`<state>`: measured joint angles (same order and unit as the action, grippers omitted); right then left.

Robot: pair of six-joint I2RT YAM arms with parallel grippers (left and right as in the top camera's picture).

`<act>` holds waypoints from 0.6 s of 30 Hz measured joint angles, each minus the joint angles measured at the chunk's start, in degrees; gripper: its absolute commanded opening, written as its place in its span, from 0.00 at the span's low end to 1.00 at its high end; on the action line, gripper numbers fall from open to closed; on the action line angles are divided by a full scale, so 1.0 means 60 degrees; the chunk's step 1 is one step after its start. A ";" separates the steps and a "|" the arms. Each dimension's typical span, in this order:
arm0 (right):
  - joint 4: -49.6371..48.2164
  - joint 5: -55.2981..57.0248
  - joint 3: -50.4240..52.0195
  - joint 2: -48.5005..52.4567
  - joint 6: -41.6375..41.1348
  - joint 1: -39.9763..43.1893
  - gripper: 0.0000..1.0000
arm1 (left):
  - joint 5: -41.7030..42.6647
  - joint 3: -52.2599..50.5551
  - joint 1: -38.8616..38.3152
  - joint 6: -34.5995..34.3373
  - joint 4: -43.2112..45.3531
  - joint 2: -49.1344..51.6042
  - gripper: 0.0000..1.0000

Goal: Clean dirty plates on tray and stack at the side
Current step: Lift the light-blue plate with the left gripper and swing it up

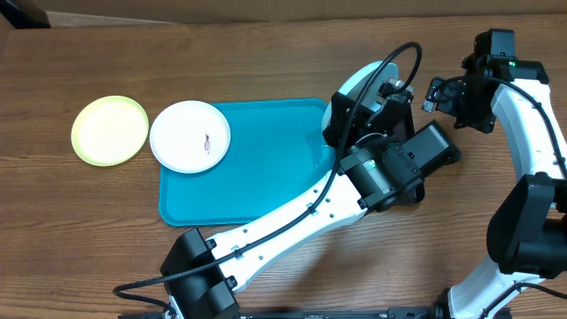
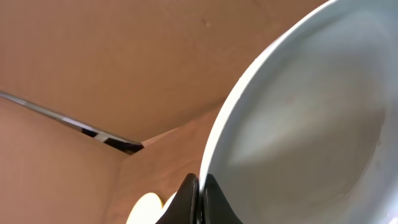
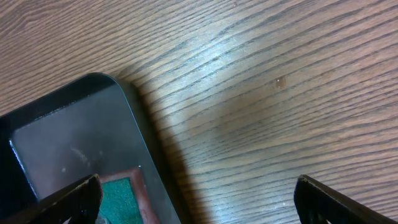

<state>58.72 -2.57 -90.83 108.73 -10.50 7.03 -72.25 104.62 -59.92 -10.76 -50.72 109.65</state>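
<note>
My left gripper [image 2: 199, 186] is shut on the rim of the pale blue plate [image 2: 298, 124] and holds it tilted on edge above the right end of the turquoise tray [image 1: 257, 168]. The plate also shows in the overhead view [image 1: 359, 81]. The white plate [image 1: 190, 136], with a small brown-red smear, lies over the tray's left rim. The yellow-green plate [image 1: 109, 130] lies on the table to its left. My right gripper [image 3: 196, 202] is open and empty over bare table, beside the black tray [image 3: 68, 137]. It sits at the far right in the overhead view [image 1: 432, 93].
The black tray [image 1: 438, 143] lies right of the turquoise tray, partly under my left arm. A green sponge with a brown rim [image 3: 118, 199] rests in it. A cardboard wall shows in the left wrist view [image 2: 93, 56].
</note>
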 measured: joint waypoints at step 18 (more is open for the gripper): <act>0.0000 -0.0004 0.0000 0.0000 -0.0004 0.0000 1.00 | 0.0401 0.0004 0.0149 0.0047 0.0175 0.0000 0.04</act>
<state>58.72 -2.59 -90.83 108.73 -10.52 7.03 -69.84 104.64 -59.02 -10.48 -49.67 109.65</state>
